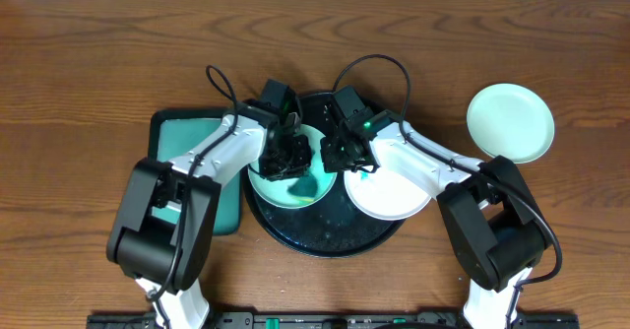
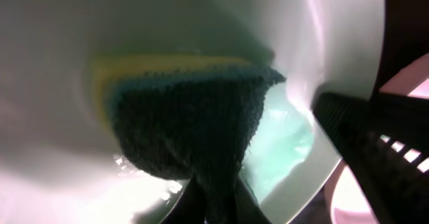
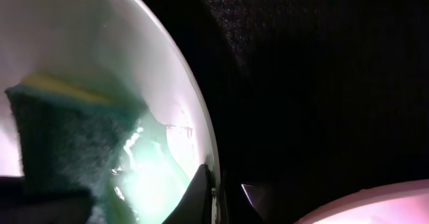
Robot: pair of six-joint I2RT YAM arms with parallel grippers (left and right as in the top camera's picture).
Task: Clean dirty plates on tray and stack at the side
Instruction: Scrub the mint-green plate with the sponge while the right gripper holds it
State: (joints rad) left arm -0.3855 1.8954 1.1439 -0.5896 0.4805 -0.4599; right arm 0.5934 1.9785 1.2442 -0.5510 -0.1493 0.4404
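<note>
The black tray (image 1: pixel 325 238) holds a mint plate (image 1: pixel 295 193) with a blue-green smear and a white plate (image 1: pixel 392 196). My left gripper (image 1: pixel 285 157) is shut on a yellow and dark green sponge (image 2: pixel 181 123) and presses it on the mint plate (image 2: pixel 53 83). My right gripper (image 1: pixel 333 157) is shut on that plate's right rim (image 3: pixel 201 143), one finger on each side of it (image 3: pixel 216 198). The sponge (image 3: pixel 53 143) and wet smear show in the right wrist view. A second mint plate (image 1: pixel 510 122) lies on the table at the right.
A rectangular teal tray (image 1: pixel 192 137) with a black rim lies left of the black tray, partly under my left arm. The white plate's edge (image 3: pixel 375 204) is close beside my right gripper. Brown wooden table (image 1: pixel 89 63) all around.
</note>
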